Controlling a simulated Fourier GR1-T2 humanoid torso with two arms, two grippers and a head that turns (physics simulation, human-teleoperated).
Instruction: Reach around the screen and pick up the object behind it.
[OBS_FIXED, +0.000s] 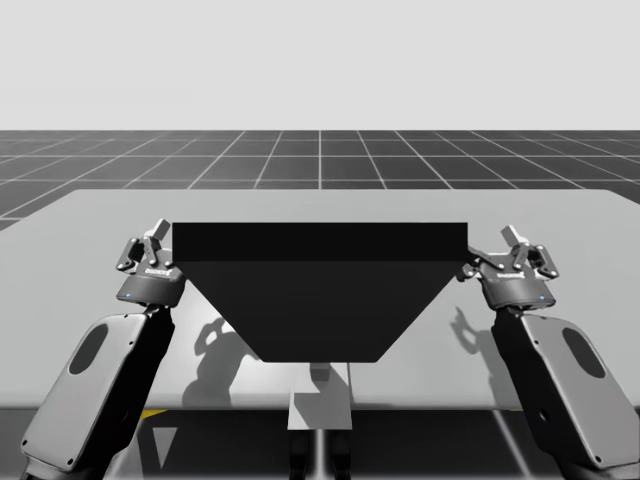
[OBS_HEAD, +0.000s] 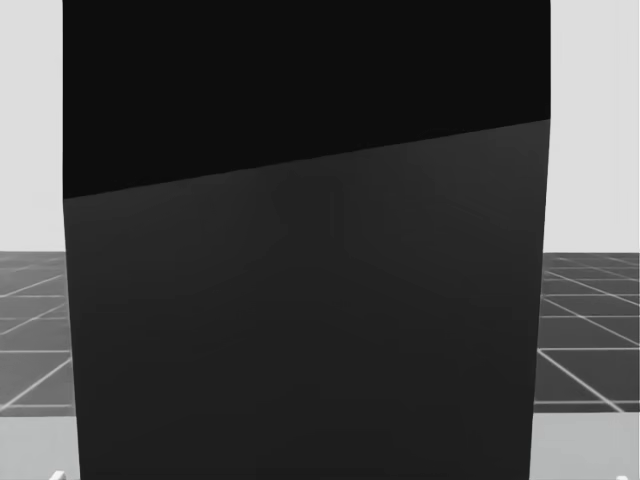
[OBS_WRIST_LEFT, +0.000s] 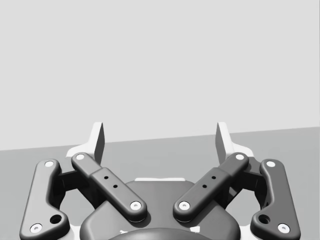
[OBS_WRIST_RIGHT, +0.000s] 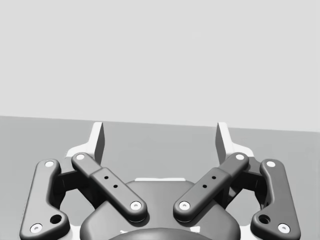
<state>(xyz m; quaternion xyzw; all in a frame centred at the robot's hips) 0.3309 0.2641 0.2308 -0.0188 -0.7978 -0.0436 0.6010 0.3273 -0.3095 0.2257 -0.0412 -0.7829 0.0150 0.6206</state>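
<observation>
High view. Black screen (OBS_FIXED: 320, 290) stands mid-table, broad face toward me, top edge wide, narrowing toward its base. Grey table (OBS_FIXED: 90, 215) runs past it on both sides.

Left gripper (OBS_FIXED: 147, 246): at 9 o'clock of the screen, just beside its upper left corner, above the table. Arm comes in from 7 o'clock.

Right gripper (OBS_FIXED: 514, 254): at 3 o'clock of the screen, just beside its upper right corner. Arm comes in from 5 o'clock. Both arms cast shadows on the table near the screen's slanted edges.

Left wrist view. Left gripper (OBS_WRIST_LEFT: 160, 142) wide open, its two fingertips well apart with nothing between them. Bare table surface ahead, pale background beyond.

Right wrist view. Right gripper (OBS_WRIST_RIGHT: 160, 142) likewise spread wide, nothing between the fingertips, nothing held. Table surface ahead of it.

Head view. Screen (OBS_HEAD: 310, 300) fills the middle, a darker band across its upper part and a slanted line dividing it from the greyer lower part. Dark floor grid (OBS_HEAD: 590, 330) shows at 3 and 9 o'clock of it, with a strip of table (OBS_HEAD: 585, 450) at 5 o'clock.

Object: hidden by the screen, so I cannot tell its place or kind.
</observation>
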